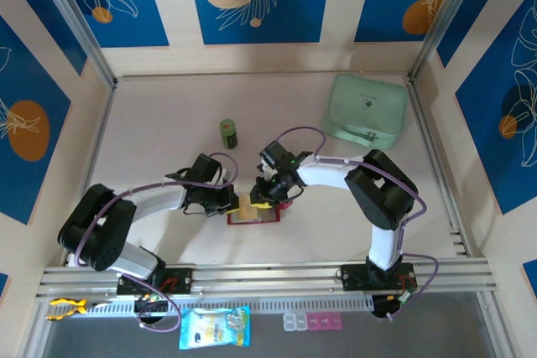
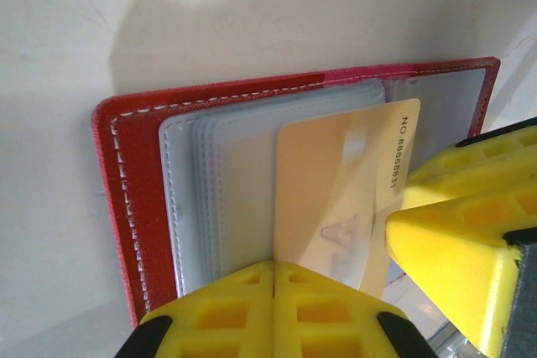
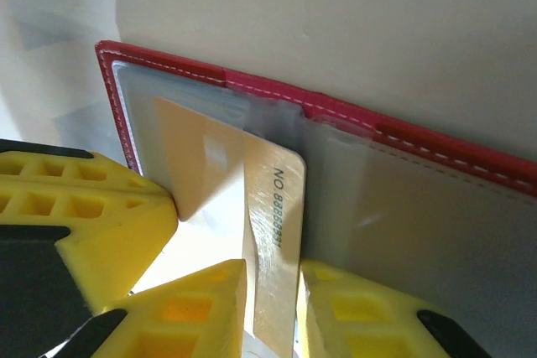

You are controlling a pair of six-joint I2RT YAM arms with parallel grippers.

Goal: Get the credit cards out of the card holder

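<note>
The red card holder (image 1: 252, 216) lies open on the table between the two arms, its greyish clear sleeves (image 2: 226, 182) facing up. A tan credit card (image 3: 273, 207) printed with a number sticks partway out of a sleeve. My right gripper (image 3: 273, 278) is closing on the card's free end, one yellow finger on each side. My left gripper (image 2: 274, 270) is shut, its fingertips together against the sleeves beside the card (image 2: 327, 182). From above, the left gripper (image 1: 233, 200) and right gripper (image 1: 264, 197) meet over the holder's far edge.
A mint-green zip pouch (image 1: 367, 108) lies at the back right. A small green can (image 1: 228, 132) stands behind the grippers. A blue packet (image 1: 215, 327) and a pill box (image 1: 315, 321) sit below the front rail.
</note>
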